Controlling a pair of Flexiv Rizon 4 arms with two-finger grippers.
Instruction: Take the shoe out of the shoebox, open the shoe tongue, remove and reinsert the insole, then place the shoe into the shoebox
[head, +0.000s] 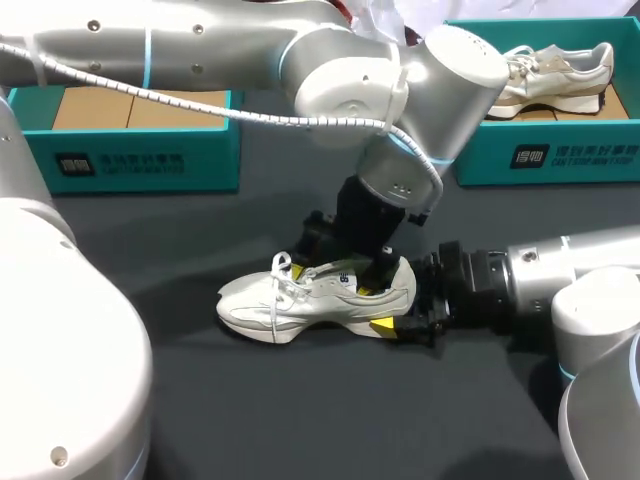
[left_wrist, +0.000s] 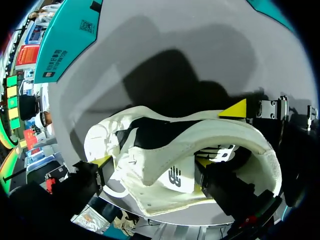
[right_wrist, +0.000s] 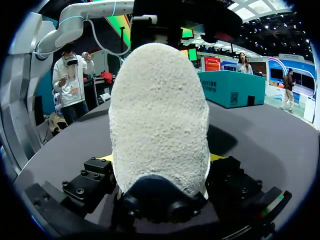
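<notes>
Clamping shoe (head: 300, 305) heel: right jaws | left arm (head: 350, 85) over shoe opening

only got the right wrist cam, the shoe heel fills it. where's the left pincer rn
Observer: The left pincer is reaching down from above into the opening of the shoe.
Operator: shoe on the table or lifted
Observer: It looks to be resting on the table, toe pointing toward the robot's left.
Operator: anything in the boxes
Observer: The far right shoebox holds a second shoe.
</notes>
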